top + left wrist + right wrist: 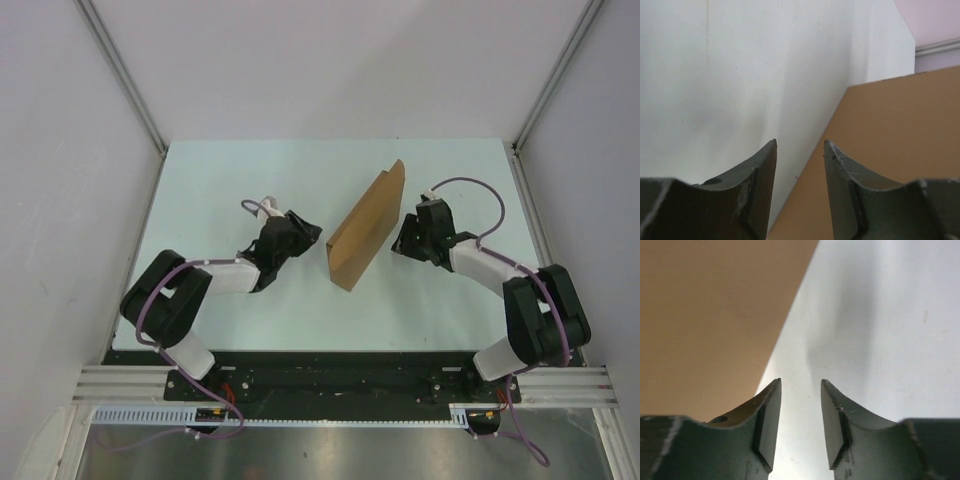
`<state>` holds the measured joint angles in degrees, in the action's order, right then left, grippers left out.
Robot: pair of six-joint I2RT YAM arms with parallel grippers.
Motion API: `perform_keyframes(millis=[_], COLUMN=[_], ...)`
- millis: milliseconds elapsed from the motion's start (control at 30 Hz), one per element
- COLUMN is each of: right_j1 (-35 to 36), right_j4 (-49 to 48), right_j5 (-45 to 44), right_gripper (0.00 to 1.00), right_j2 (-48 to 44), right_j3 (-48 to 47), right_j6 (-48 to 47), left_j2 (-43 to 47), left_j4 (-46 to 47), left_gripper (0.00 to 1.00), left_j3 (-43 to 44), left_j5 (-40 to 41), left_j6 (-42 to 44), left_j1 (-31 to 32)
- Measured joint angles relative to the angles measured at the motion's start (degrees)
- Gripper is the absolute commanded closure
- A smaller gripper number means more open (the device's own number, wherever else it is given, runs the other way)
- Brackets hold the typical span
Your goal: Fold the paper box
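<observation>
Left gripper [312, 237] hovering low, left of box, jaws part open, gripping nothing. Right gripper [398, 240] sitting opposite, also part open and empty.

Paper box [365, 232] standing on edge between them at mid table [220, 180], brown panel leaning, running diagonally away from arms. Left gripper apart from it; right just beside, contact unclear.

Box looking mostly closed up. For any last press, try bringing both grippers in together, evenly and low, avoiding tipping or sliding it.
</observation>
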<state>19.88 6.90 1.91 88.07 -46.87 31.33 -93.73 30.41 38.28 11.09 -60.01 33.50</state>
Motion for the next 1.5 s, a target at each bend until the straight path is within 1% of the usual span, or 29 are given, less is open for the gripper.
perform_keyframes(millis=[33,133,167,267,367,433,500,633,833,933,1033,1233,1500], right_j1=[-0.04,-0.11,-0.11,-0.17,-0.46,-1.14,-2.40,-4.44,-4.70,-4.79,-5.29,-7.37,-9.62], right_j4=[0.33,1.75,2.34,3.26,3.02,1.62,-0.72,-4.48,-7.50,-8.98,-10.49,-11.82,-11.50], right_j5=[-0.24,-1.95,-2.62,-4.24,-4.52,-4.26,-3.50,-0.90,2.54,4.33,6.03,8.44,9.14], right_gripper=[0.49,0.39,0.38,0.38,0.40,0.42,0.43,0.42,0.41,0.41,0.40,0.39,0.38], right_j2=[-1.22,-5.88,-7.21,-9.75,-9.70,-8.31,-5.55,2.21,8.41,9.62,10.14,10.93,10.95], right_j3=[0.00,0.00,0.00,0.04,0.15,0.15,0.15,-0.31,-2.93,-4.83,-6.08,-6.51,-6.54], right_j6=[0.22,1.29,1.62,2.56,3.74,5.03,6.45,8.33,9.03,9.01,8.96,8.70,8.48], left_j2=[-0.02,-1.14,-1.97,-6.23,-11.58,-13.73,-14.14,-14.16,-14.16,-13.40,-10.71,-6.34,-5.64], left_j4=[-0.46,-3.23,-4.33,-5.51,-6.71,-6.93,-7.48,-6.19,-5.25,-4.42,-4.00,-3.37,-2.29], left_gripper=[0.46,0.43,0.43,0.46,0.48,0.48,0.49,0.50,0.50,0.50,0.50,0.50,0.50], left_j3=[0.44,4.33,6.36,13.27,20.06,21.70,21.00,16.63,11.30,9.64,7.30,5.31,4.79], left_j5=[-0.39,-2.56,-3.63,-7.21,-12.04,-14.91,-16.70,-18.84,-19.65,-19.50,-18.75,-16.72,-14.75], left_j6=[0.28,1.92,2.51,4.07,5.22,5.51,5.53,5.07,4.07,3.26,2.51,1.75,0.35], left_j1=[-0.66,-3.80,-4.94,-8.11,-10.03,-10.19,-9.35,-6.25,-2.05,-0.35,1.29,4.44,9.94])
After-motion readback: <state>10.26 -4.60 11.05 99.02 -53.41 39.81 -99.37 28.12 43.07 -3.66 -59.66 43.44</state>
